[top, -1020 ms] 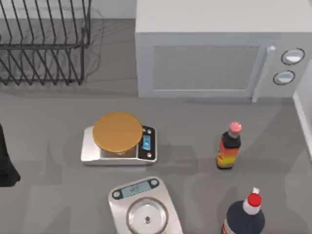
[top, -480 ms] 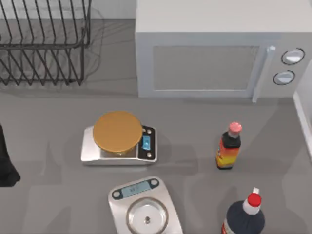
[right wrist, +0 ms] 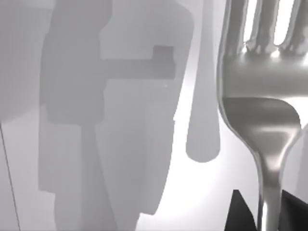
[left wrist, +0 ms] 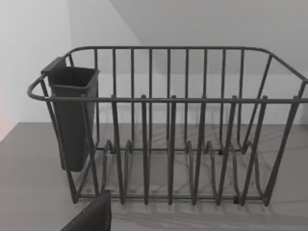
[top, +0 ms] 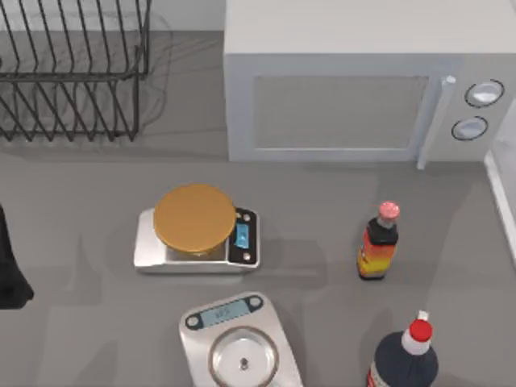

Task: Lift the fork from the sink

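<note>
You've got the fork [right wrist: 262,120] right in front of the right wrist cam, tines up at the frame's upper edge, neck narrowing down to the handle, which passes between the two dark fingertips [right wrist: 240,214] of the right pincer [right wrist: 266,214]. The tips sit on either side of the handle, so it reads as clamped on the fork w/ the pale sink [right wrist: 120,120] wall behind it, carrying soft shadows. I'd judge the grip low on the handle is deliberate: it leaves the head free and lets the fork hang along the pincer axis for a straight pull up.

In the top view the sink [top: 498,193] is just a pale rim at the right edge of the worktop [top: 81,210], beside the microwave [top: 363,89].

Your left arm is parked at the worktop's left edge, a dark shape [top: 10,270] in the top view. Its wrist cam faces the dish rack [left wrist: 168,125] and cutlery cup [left wrist: 72,115], w/ a dark bit of the left pincer [left wrist: 94,216] low in frame; can't tell if it's apart or together.

Vs. the earlier top frames: nothing on the worktop has shifted. Both scales [top: 197,230] [top: 240,343], the small bottle [top: 379,242] and the big bottle [top: 403,355] sit where they were.
</note>
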Tool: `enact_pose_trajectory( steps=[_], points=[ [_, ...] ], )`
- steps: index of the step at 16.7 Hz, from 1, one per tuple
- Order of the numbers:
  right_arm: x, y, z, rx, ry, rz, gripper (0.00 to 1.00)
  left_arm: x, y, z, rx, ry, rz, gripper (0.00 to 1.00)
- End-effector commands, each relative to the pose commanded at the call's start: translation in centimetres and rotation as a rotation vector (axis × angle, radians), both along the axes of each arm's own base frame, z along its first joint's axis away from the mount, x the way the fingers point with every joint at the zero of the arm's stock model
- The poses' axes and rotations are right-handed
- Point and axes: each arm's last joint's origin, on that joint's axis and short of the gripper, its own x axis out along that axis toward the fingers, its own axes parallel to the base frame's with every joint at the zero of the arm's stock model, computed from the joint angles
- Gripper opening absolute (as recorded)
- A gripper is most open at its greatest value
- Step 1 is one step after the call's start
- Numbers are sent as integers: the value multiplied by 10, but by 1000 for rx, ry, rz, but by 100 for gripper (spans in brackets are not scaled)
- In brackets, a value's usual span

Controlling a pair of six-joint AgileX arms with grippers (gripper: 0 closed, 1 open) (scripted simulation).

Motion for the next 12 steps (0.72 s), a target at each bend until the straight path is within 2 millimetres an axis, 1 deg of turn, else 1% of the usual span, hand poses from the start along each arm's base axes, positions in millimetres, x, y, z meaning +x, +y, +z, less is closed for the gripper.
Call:
enact_pose_trajectory(
  steps=[2, 3, 7, 8, 10, 12],
  points=[
    [-2, 1, 18, -3, -12, 0, 0, 0, 0, 0, 0, 0, 0, 100],
    [-3, 1, 21, -4, -14, 0, 0, 0, 0, 0, 0, 0, 0, 100],
    [-3, 2, 20, -3, -13, 0, 0, 0, 0, 0, 0, 0, 0, 100],
    [-4, 6, 23, -1, -14, -1, 0, 0, 0, 0, 0, 0, 0, 100],
    [-9, 23, 34, 9, -14, -7, 0, 0, 0, 0, 0, 0, 0, 100],
    [-22, 50, 53, 20, -17, -17, 0, 0, 0, 0, 0, 0, 0, 100]
  ],
)
